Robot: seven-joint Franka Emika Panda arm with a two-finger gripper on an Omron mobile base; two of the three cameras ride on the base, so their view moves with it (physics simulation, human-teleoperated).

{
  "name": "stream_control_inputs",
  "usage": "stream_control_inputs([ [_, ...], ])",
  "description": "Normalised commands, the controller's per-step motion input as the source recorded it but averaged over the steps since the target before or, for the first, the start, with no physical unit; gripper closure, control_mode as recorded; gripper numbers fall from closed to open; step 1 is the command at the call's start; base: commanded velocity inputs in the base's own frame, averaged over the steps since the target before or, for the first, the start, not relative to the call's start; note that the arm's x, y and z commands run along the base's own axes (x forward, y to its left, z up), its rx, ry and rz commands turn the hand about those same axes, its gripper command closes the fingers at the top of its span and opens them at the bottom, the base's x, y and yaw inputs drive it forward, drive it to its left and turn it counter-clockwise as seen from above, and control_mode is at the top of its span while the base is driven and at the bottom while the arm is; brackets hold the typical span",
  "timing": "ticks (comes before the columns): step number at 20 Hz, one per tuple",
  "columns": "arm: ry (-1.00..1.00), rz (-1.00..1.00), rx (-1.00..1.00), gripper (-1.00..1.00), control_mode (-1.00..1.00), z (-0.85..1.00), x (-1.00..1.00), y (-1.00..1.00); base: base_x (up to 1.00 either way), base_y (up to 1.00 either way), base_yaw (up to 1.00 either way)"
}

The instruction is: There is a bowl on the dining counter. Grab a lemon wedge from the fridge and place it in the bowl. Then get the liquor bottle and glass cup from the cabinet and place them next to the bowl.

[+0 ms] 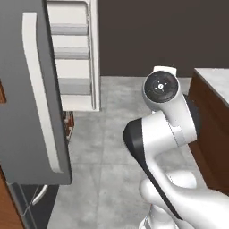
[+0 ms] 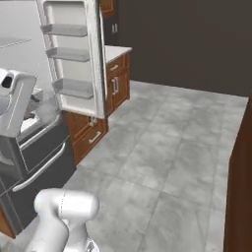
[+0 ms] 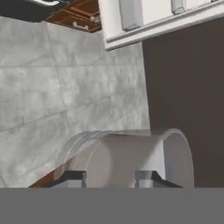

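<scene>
Fridge: the fridge (image 1: pixel 27 89) stands open. In the left base view its grey door with the long pale handle fills the left side. The other door (image 2: pixel 74 54) swings out and shows its white door shelves, which look bare.
Fridge drawer: the one lower drawer (image 2: pixel 39 152) with a pale horizontal handle sits below the open doors and is closed.
Dining bench: the dining counter (image 1: pixel 214 80) lies across the tiled floor (image 1: pixel 103 170) from the fridge, well apart from it. One marble corner and the reddish-brown base are in frame.
Arm: it is folded up high between the fridge and the dining bench, clear of both.
Tool: the tool (image 3: pixel 110 178) looks down at the floor below the fridge's swung-out door. Its two tips stand part-way apart. The clear glass cup shows between them.
Step, as judged: the glass cup leg of the task, carrying the cup to the dining counter.
Risk, door: both doors hang wide. A wide arm swing or a base turn beside the fridge could clip a door edge.
Risk, grip: the clear glass cup held between the tips could slip on the way to the bench.
Risk, base: driving off from the fridge could bump the bench's wooden base.
</scene>
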Motion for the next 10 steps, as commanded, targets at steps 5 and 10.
stream_control_inputs([
  [5, 0.00, 0.00, 0.00, 1.00, 1.00, 0.00, 0.00, 0.00, 0.08, -1.00, -0.46],
  [10, 0.00, 0.00, 0.00, 1.00, 1.00, 0.00, 0.00, 0.00, 0.88, -0.35, -0.29],
])
